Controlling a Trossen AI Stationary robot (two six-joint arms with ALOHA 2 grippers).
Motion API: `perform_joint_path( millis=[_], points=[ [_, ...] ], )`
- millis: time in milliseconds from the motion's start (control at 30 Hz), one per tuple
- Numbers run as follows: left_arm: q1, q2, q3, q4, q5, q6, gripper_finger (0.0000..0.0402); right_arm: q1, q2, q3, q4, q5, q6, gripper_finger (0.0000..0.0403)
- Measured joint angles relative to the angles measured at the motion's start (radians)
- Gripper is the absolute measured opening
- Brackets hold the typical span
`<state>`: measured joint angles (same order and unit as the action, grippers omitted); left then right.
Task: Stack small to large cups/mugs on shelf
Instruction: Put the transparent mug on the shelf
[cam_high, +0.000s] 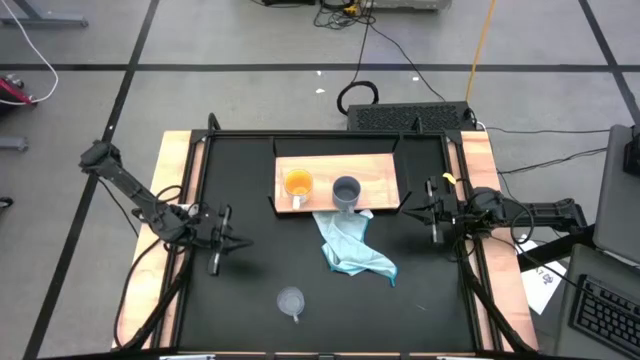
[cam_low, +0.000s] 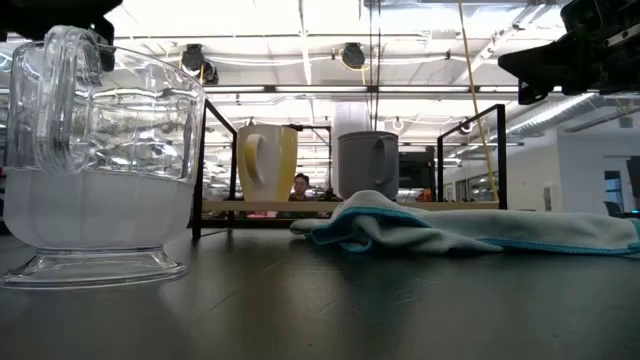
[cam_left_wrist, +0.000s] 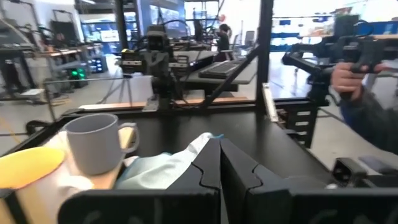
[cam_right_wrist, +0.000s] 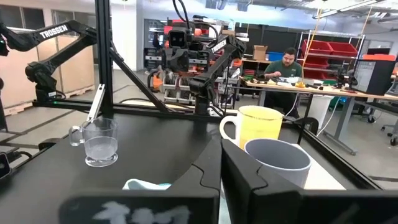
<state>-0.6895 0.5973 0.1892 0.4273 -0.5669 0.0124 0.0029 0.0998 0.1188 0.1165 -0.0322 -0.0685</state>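
Observation:
The orange mug (cam_high: 298, 184) and the grey-blue mug (cam_high: 346, 192) stand upright side by side on the wooden shelf (cam_high: 375, 170) at the table's far middle. The clear glass cup (cam_high: 291, 301) stands on the tabletop near the front edge; it fills the left of the low view (cam_low: 100, 150). My left gripper (cam_high: 222, 240) is shut and empty, above the table left of the shelf. My right gripper (cam_high: 432, 212) is shut and empty, right of the shelf. Both mugs show in the right wrist view: orange (cam_right_wrist: 261, 124) and grey-blue (cam_right_wrist: 277, 162).
A light blue cloth (cam_high: 352, 245) lies crumpled on the table, from the shelf's front edge toward the near right, between the shelf and the glass cup. The shelf's black brackets (cam_low: 200, 165) stand at its ends. People show in the room beyond (cam_right_wrist: 287, 62).

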Motion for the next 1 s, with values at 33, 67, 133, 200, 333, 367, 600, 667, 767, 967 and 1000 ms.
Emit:
perform_joint_path(
  millis=[33, 67, 133, 200, 333, 367, 600, 667, 767, 967, 1000],
  points=[
    [0.0, 0.009, 0.008, 0.0, 0.008, -0.007, 0.0001, 0.0, 0.0, 0.0, 0.0, 0.0, 0.0, 0.0],
    [0.0, 0.02, 0.018, -0.004, 0.012, -0.011, 0.0001, 0.0, 0.0, 0.0, 0.0, 0.0, 0.001, 0.0],
    [0.0, 0.045, 0.041, -0.018, 0.018, -0.016, 0.0, 0.0, 0.0, 0.0, 0.0, 0.0, 0.002, 0.0],
    [0.0, 0.073, 0.071, -0.049, 0.024, -0.02, 0.0, 0.0, 0.0, 0.0, 0.0, 0.0, 0.003, 0.0],
    [0.0, 0.138, 0.133, -0.078, 0.026, -0.029, 0.0, 0.0, 0.0, 0.0, 0.0, 0.0, 0.003, 0.0],
    [0.0, 0.156, 0.15, -0.093, 0.027, -0.03, 0.0, 0.0, 0.0, 0.0, 0.0, 0.0, 0.003, 0.0],
    [0.001, 0.287, 0.271, -0.213, 0.028, -0.084, 0.0, 0.0, 0.0, 0.0, 0.0, 0.0, 0.003, 0.0],
    [0.001, 0.327, 0.308, -0.256, 0.028, -0.098, 0.0, 0.0, 0.0, 0.0, 0.0, 0.0, 0.003, 0.0],
    [0.001, 0.387, 0.367, -0.302, 0.028, -0.103, 0.0, 0.0, 0.0, 0.0, 0.0, 0.001, 0.003, 0.0],
    [0.001, 0.488, 0.483, -0.375, 0.069, -0.104, 0.0, 0.0, 0.0, -0.031, 0.033, 0.001, 0.004, 0.0],
    [0.001, 0.5, 0.498, -0.392, 0.071, -0.106, 0.0, 0.0, 0.0, -0.042, 0.049, 0.001, 0.004, 0.0]
  ],
)
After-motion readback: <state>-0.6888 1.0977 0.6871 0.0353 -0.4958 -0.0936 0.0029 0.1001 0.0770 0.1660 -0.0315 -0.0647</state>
